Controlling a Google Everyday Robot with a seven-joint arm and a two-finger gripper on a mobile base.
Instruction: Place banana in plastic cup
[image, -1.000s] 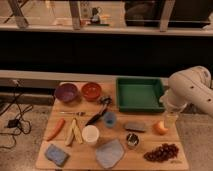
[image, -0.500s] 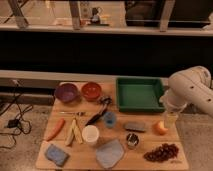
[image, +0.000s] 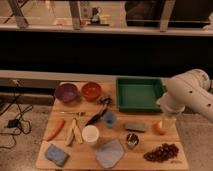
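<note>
Item: banana, untouched on wooden table; gripper starting to move at the far right.

Detail: The arm has shifted slightly left over the last second; the objects sit where they were, so the task has only just begun. The banana lies as two pale strips in a narrow V, between the orange carrot and the white cup, just beside the latter, which is probably the plastic cup meant. A blue cup stands near, behind it. The gripper hangs beneath the white arm, over the table's right edge just above an orange fruit, well apart from the banana; whether it is spread or closed cannot be told. Next step, judged: cross leftward to reach the fruit.
</note>
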